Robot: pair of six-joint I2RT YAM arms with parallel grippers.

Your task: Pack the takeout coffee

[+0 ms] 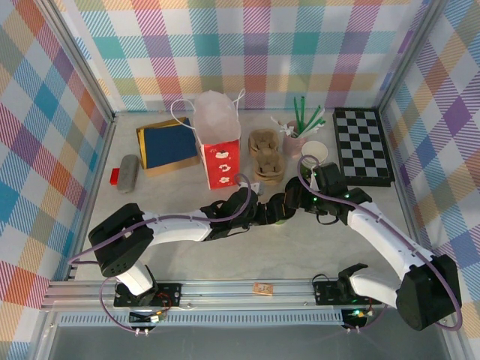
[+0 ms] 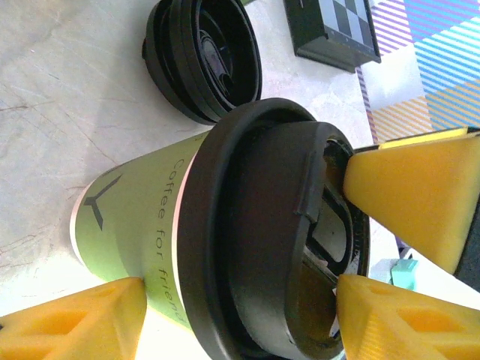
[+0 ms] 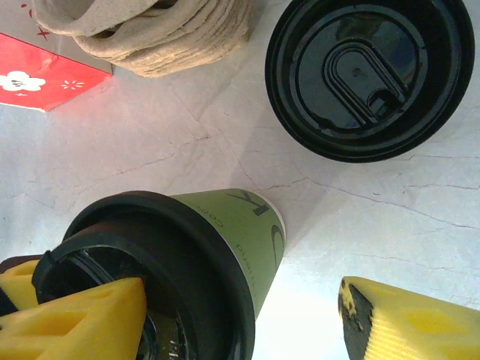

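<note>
The table [image 1: 187, 251] is occupied at its middle, where both arms are brought together. The red paper bag [image 1: 221, 154] is stood upright behind them, presumably so that a cup can be lowered in from above. The takeout coffee [image 2: 150, 225] is stood on the table in front of that bag, between the two grippers and just beside a loose black lid [image 3: 371, 75]. The left gripper [image 2: 240, 307] is part open about the cup, one finger set against the green wall and the other at the lid's rim, a hold judged to steady it. The right gripper [image 3: 240, 300] is spread wide and nothing is clamped: one finger is laid on the lid's top, probably to seat it firmly before packing, while the other is held clear of the cup
</note>
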